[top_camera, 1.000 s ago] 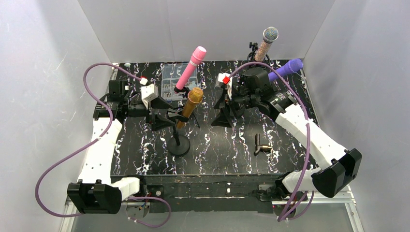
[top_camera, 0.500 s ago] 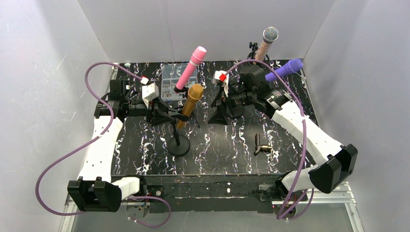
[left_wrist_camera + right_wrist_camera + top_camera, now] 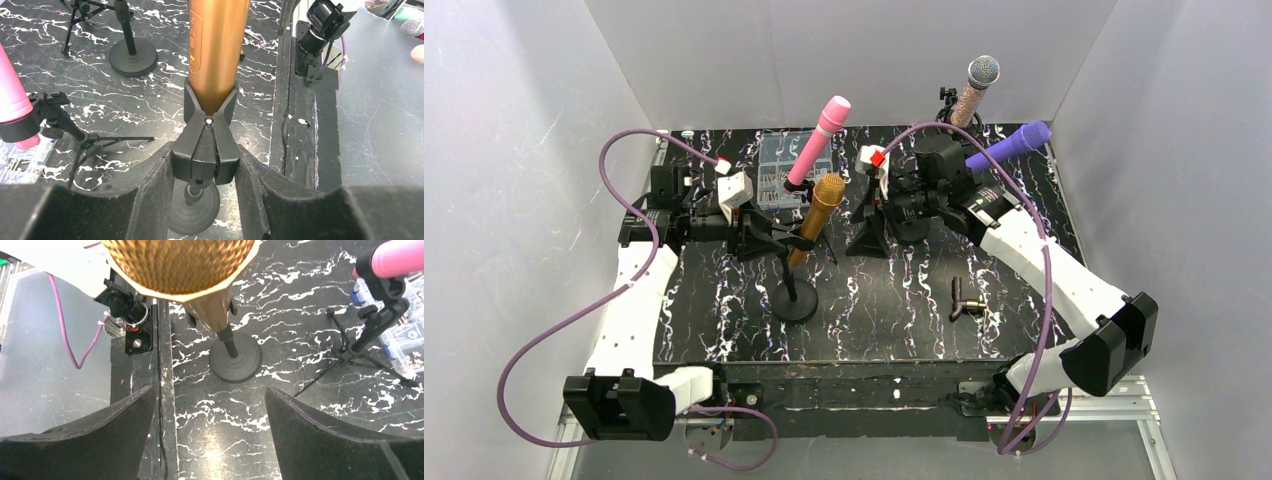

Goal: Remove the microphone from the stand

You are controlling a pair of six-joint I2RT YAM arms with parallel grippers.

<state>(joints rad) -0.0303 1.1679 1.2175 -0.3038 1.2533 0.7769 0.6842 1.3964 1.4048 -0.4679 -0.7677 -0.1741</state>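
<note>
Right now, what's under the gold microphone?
The gold microphone sits in a black clip, pinched by the left gripper. Below, the stand's pole runs down to a round base. The microphone's bottom end sticks out below the clip.

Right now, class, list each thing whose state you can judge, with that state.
Gold metal microphone: seated in its black clip, tilted.
Left gripper: shut on the black clip.
Right gripper: open, holding nothing.
Pink microphone: clipped in its tripod stand.
Silver-headed microphone: raised, tilted.
Purple microphone: tilted, its mount hidden.
</note>
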